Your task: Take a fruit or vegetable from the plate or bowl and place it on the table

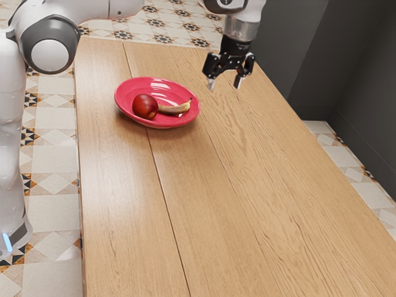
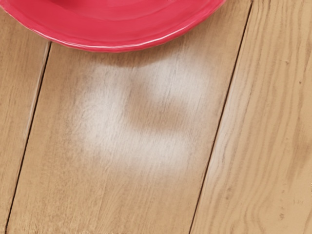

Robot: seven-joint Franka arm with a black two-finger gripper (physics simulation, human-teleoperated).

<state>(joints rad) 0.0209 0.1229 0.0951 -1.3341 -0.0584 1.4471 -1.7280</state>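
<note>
One white arm (image 1: 105,10), jointed, grey-trimmed; large round joint (image 1: 51,49) to the exterior view's left of the red plate (image 1: 127,117) and higher than it. One black two-finger gripper (image 1: 224,85), raised higher than the plate, to its right in the exterior view; pointing downward, fingers (image 1: 239,81) spread, pale-tipped, nothing between them.

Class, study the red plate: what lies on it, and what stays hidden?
On the plate lie a round red fruit and a banana, end towards the fruit. The plate's surface directly beneath both is covered, as is the table under the plate.
</note>
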